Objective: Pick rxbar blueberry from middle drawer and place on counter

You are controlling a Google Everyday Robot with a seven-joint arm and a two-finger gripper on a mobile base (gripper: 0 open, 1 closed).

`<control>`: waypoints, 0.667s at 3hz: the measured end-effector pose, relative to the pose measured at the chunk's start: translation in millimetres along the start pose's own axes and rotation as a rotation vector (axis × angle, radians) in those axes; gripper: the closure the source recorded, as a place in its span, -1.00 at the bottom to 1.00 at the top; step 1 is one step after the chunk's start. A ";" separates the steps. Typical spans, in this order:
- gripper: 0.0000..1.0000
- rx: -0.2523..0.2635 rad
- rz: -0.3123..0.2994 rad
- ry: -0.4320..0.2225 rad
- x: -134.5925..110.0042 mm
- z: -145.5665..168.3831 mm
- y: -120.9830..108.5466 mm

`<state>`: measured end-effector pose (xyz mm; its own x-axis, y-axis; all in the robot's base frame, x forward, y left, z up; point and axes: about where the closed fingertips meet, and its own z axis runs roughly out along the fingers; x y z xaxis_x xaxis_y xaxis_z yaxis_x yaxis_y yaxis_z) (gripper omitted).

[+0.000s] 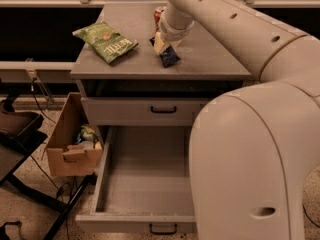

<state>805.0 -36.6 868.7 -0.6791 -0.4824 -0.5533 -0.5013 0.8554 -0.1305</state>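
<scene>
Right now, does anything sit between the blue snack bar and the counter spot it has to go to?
Nothing visible does. The snack bar is at the claw, low over the bare middle of the counter. The green chip bag lies apart, further left.

Dim, warm light from above: dark shadow under the counter (pixel 210 64) overhang, soft shade beneath the gripper (pixel 161 44) low over the counter.

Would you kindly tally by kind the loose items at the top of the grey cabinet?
Crisp bags: 1, the green bag
Snack bars: 1, the rxbar blueberry, at the tip of the tool
Cans: 1, a red can, partly hidden behind the arm
Total: 3, on or just over the counter
</scene>
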 end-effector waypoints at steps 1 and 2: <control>-0.47 0.000 0.000 0.000 0.0 0.0 0.0; -0.93 0.000 0.000 0.000 0.0 0.1 0.0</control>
<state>805.0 -36.6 868.6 -0.6791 -0.4824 -0.5532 -0.5013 0.8554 -0.1305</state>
